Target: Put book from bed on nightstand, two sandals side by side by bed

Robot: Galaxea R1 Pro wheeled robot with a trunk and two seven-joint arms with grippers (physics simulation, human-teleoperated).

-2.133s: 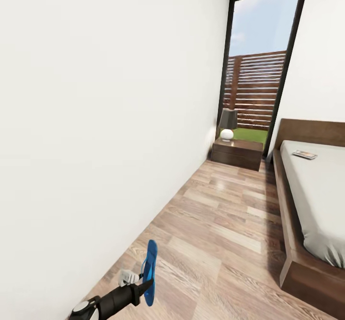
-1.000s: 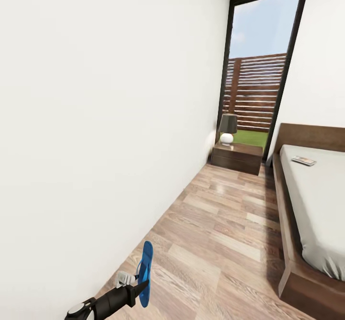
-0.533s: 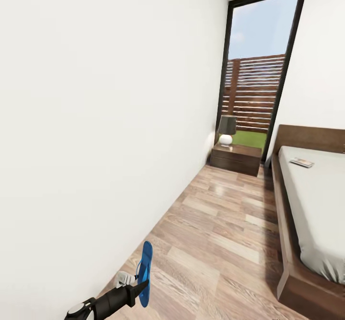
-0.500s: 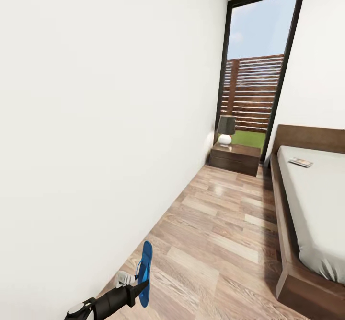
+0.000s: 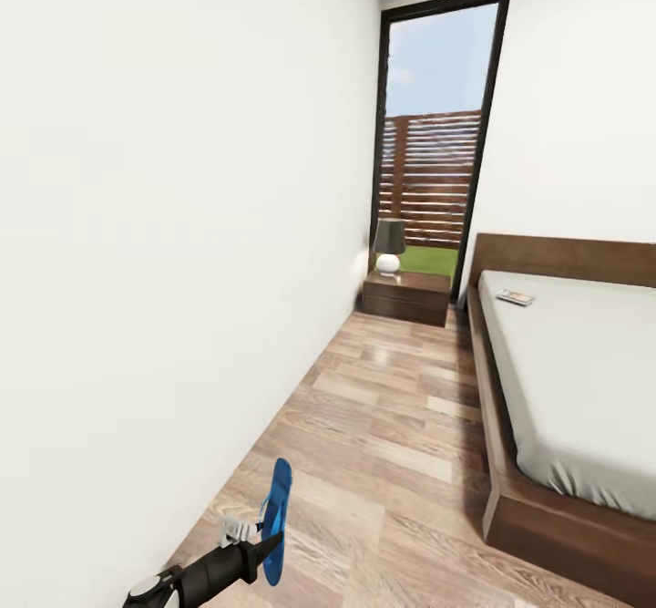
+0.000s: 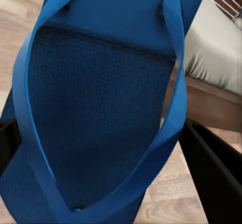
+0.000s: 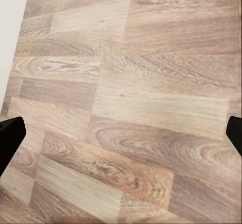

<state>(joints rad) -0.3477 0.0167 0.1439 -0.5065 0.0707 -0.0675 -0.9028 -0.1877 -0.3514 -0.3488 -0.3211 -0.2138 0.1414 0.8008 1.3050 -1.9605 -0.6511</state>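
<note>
Sandal [image 5: 276,521] bright blue, held upright on edge, clamped in the left pincer [image 5: 251,535] near the left wall, right pincer [image 7: 121,133] fingers wide apart over plank floor [image 5: 392,426], book [image 5: 515,297] far on bed [image 5: 583,362], nightstand [image 5: 405,297] beyond

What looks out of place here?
The book lies on the bed near the headboard, not on the nightstand. One blue sandal is off the floor, held upright on edge in the left gripper. Nothing spilled or damaged.
</note>
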